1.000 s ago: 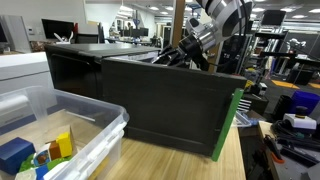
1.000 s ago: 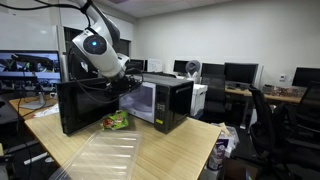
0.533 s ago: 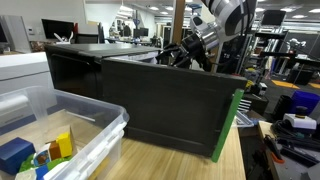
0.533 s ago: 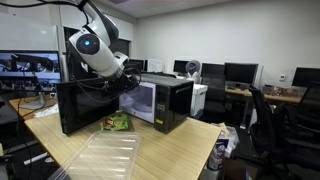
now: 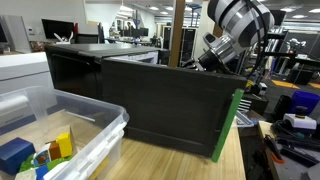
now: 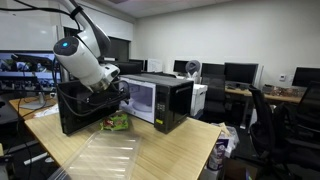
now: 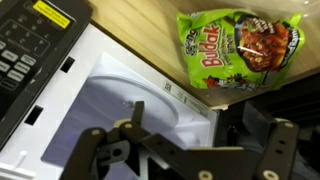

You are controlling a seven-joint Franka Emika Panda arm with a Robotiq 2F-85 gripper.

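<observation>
Noodle packet point(image 7: 238, 48): crinkly, glossy green foil, laid flat on the wood-grain tabletop point(image 7: 130, 25) just in front of the microwave point(image 6: 160, 100), beside its open door point(image 7: 120, 110). The door's white inner frame, smoky window & the keypad are shown by the wrist view and the second exterior view; in the first exterior view just its matte black back is seen. Gripper point(image 7: 187, 140) is spread wide, empty, close over the microwave door; arm point(image 6: 85, 60) is angled down twd it.

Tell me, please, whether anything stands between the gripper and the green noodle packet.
Nothing visible does: the open gripper hovers by the white front of the microwave, and the packet lies uncovered on the wooden table before it.
</observation>
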